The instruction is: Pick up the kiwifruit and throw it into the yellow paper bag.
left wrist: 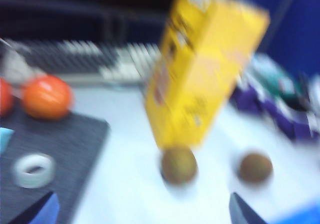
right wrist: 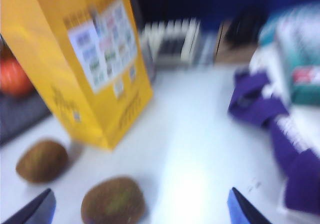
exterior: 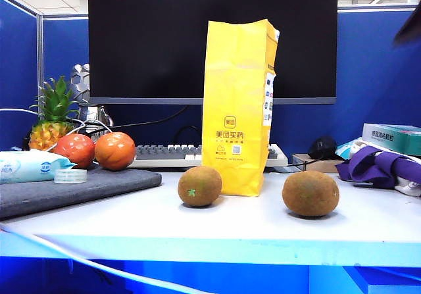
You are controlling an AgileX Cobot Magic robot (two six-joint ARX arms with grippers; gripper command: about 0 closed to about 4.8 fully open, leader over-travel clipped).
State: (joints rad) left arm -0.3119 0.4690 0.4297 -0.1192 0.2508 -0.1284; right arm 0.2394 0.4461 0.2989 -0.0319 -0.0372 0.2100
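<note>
While my right gripper (right wrist: 140, 211) hangs above the white table (exterior: 250, 218) with its 2 fingertips (right wrist: 240, 209) spread wide and nothing between them, the kiwifruit (right wrist: 113, 201) lies just below it, clear of the yellow paper bag (right wrist: 75, 58). My left gripper (left wrist: 142, 214) is parted too, holding nothing, with the smaller kiwifruit (left wrist: 178, 165) ahead of it. That bag stands upright between both fruits, before the keyboard (exterior: 168, 153).

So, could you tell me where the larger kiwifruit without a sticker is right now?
In the exterior view the kiwifruit lies on the white table, right of centre, just right of the yellow paper bag and apart from it.
</note>
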